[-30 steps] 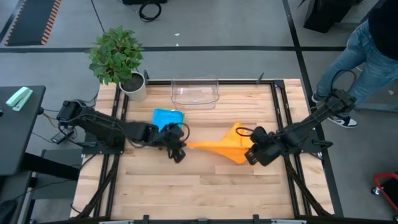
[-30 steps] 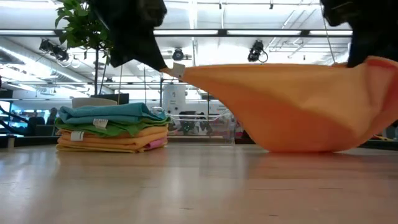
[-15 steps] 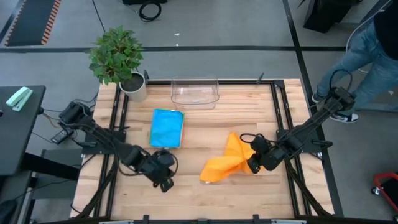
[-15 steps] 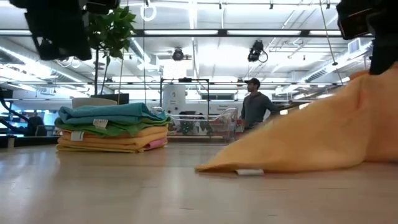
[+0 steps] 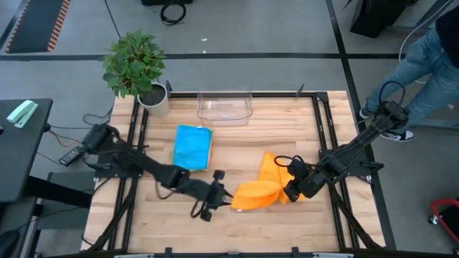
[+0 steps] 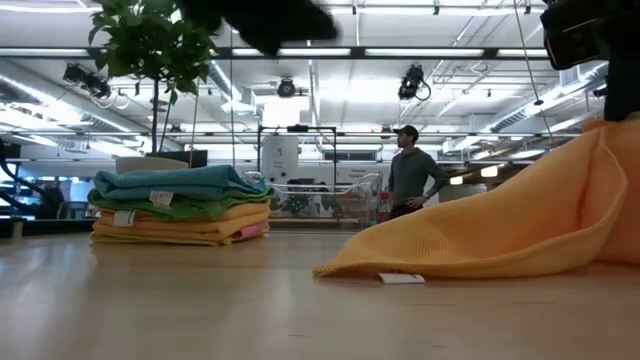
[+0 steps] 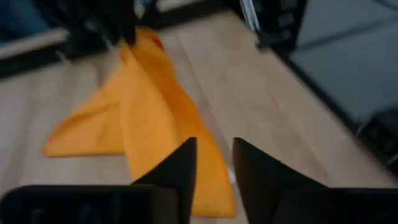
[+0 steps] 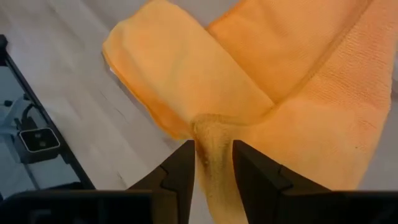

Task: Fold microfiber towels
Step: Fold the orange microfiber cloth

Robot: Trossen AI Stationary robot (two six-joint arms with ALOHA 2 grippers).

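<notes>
Right gripper point(image 5: 290, 190) sat at the right end of the orange towel point(image 5: 263, 185), and in its wrist view a ridge of the cloth ran up between its two dark fingers point(image 8: 181, 169), which stood a little apart; whether they pinched it I could not tell. Left gripper point(image 5: 218, 197) hovered just beside the towel's left tip, its fingers point(image 7: 180, 168) slightly parted with nothing between them. Crumpled, the towel lay on the wooden table point(image 5: 237, 229). Behind it, a folded stack of towels point(image 6: 180, 205), blue one uppermost, rested near the clear bin point(image 5: 225, 106) and potted plant point(image 5: 135, 68).
</notes>
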